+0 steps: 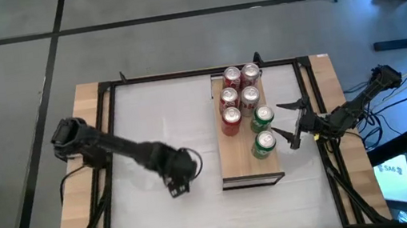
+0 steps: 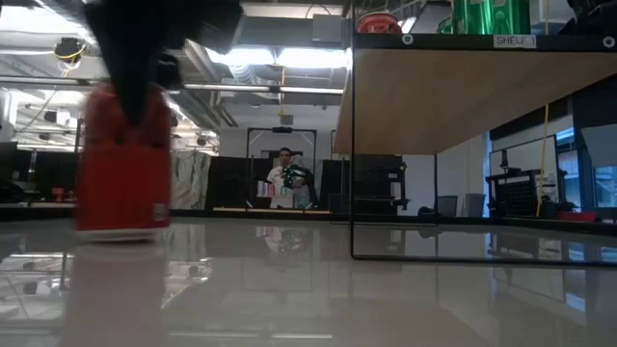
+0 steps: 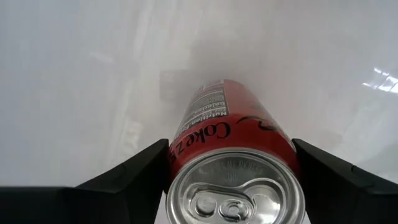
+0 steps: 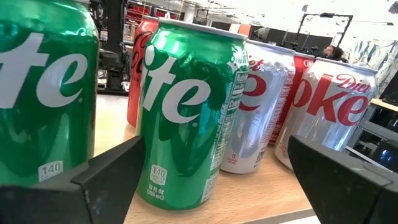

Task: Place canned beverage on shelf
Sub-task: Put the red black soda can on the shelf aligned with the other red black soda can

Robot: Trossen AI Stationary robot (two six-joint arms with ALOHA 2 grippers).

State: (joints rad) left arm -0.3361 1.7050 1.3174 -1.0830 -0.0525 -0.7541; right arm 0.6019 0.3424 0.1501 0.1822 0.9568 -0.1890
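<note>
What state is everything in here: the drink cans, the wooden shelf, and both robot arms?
Red Coke can: upright just above the table, between the left end effector's fingers.
Left end effector: closed on the red can.
Right end effector: open, beside the green cans.
Shelf: raised, holding seven upright cans.
Green cans: upright, nearest the shelf's bare end.

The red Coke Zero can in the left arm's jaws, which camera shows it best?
The left wrist view: the Coke Zero can fills it, lid and label readable, between the left gripper fingers. The low view shows it as a red blur under the arm; the high view hides it; the right wrist view misses it.
</note>
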